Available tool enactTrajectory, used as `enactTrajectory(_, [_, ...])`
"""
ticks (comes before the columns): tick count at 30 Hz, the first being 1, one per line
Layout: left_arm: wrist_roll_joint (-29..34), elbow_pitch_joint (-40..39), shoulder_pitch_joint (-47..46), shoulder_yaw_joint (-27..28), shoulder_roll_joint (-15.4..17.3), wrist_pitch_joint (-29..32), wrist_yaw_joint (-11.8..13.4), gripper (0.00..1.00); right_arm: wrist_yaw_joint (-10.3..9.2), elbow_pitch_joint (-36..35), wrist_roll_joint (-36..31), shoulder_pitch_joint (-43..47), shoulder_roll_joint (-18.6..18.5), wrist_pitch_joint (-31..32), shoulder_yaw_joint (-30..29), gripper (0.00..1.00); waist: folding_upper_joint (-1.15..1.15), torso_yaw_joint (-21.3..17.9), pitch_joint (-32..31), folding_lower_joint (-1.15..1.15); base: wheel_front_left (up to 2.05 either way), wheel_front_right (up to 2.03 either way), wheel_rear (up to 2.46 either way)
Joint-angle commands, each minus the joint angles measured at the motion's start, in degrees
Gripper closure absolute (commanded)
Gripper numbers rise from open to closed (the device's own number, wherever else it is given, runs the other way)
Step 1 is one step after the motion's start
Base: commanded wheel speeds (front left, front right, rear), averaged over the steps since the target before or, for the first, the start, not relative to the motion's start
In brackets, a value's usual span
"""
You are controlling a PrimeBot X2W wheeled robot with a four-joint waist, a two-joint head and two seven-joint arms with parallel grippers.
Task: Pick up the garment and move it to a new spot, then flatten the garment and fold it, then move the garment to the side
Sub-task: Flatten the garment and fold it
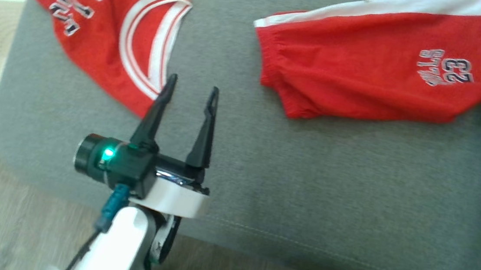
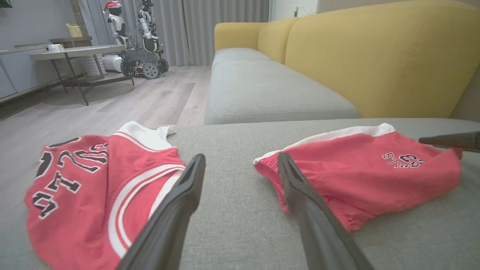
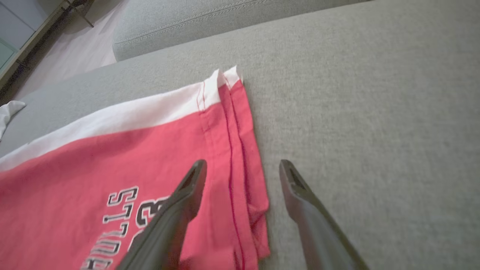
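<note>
While the garment [image 1: 101, 31], a red jersey with striped white trim, lies at the left end of the grey sofa cushion [image 1: 306, 180], my left hand [image 1: 193, 83] hovers open just beside its edge. My right hand [image 3: 243, 165], open too, straddles the hem of red shorts [image 1: 359, 75] lying well apart to the right.
</note>
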Motion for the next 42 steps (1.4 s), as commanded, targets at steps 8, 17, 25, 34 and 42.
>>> enactTrajectory(8, [0.95, 0.01, -0.91, 1.14, 0.02, -0.29, 0.67, 0.00, 0.36, 8.13, -2.34, -4.93, -0.75, 4.58, 1.06, 1.00, 0.00, 2.93, 0.33, 0.00, 0.00, 0.00, 0.00])
enactTrajectory(17, [1.82, 0.92, 0.56, 1.99, -0.01, -0.29, 0.45, 0.00, 0.36, 7.63, 1.59, -3.50, -0.35, -1.83, 1.84, 1.00, 0.00, -1.09, -3.27, 0.00, 0.00, 0.00, 0.00])
enactTrajectory(25, [2.49, 1.26, 2.24, 2.57, 0.31, -0.29, -0.58, 0.00, 0.36, 4.92, 0.97, -0.94, -5.36, -1.19, 2.00, 1.00, 0.00, -6.59, -6.24, 0.00, 0.00, 0.00, 0.00])
enactTrajectory(34, [2.46, 1.88, 2.11, 2.25, 0.23, -0.29, -1.79, 0.00, 0.36, -2.60, -3.33, -1.63, -8.48, 4.06, 3.63, 1.00, 0.00, -9.42, -6.22, 0.00, 0.00, 0.00, 0.00])
enactTrajectory(42, [2.09, 3.63, 1.56, 1.74, 0.11, -0.29, -2.31, 0.00, 0.36, -12.22, -4.49, -4.54, -2.69, 8.73, 11.97, 1.00, 0.00, -9.82, -7.49, 0.00, 0.00, 0.00, 0.00])
